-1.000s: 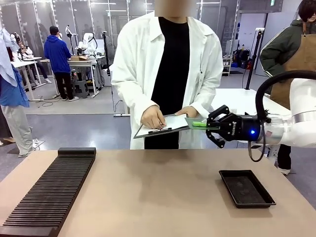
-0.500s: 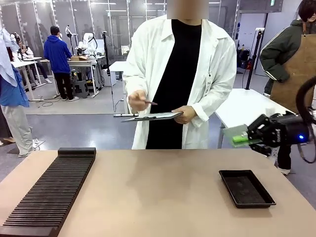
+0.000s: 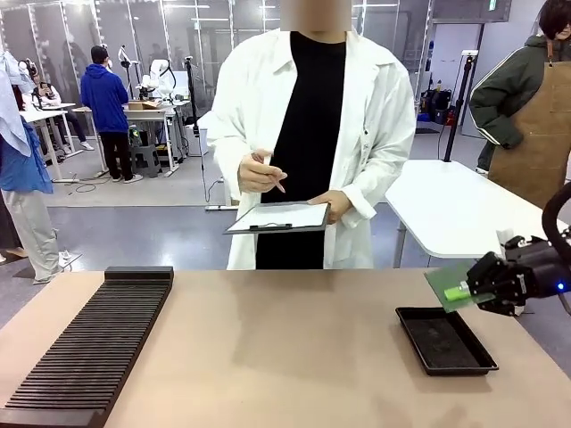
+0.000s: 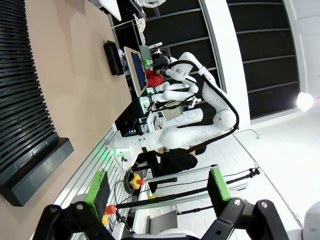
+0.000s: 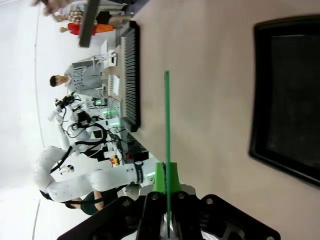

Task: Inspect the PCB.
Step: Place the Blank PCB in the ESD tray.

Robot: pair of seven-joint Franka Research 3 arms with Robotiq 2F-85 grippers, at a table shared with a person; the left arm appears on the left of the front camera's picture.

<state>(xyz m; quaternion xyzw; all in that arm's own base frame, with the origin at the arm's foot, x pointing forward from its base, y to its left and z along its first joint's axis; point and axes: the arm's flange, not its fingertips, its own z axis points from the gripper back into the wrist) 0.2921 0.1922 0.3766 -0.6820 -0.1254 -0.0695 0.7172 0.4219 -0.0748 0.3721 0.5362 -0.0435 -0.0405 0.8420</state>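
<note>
Black right gripper [image 3: 466, 292] — green pads (blue light), black cable

I see a grey floor [image 3: 134, 223], glass partition walls [image 3: 53, 36] far left, a white side table [image 3: 446, 209] far right.

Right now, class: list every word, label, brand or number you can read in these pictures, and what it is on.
None can be read.
Clipboard: its sheet shows no legible writing.
PCB: face markings too small.
Right gripper: body lettering blurred.
</note>
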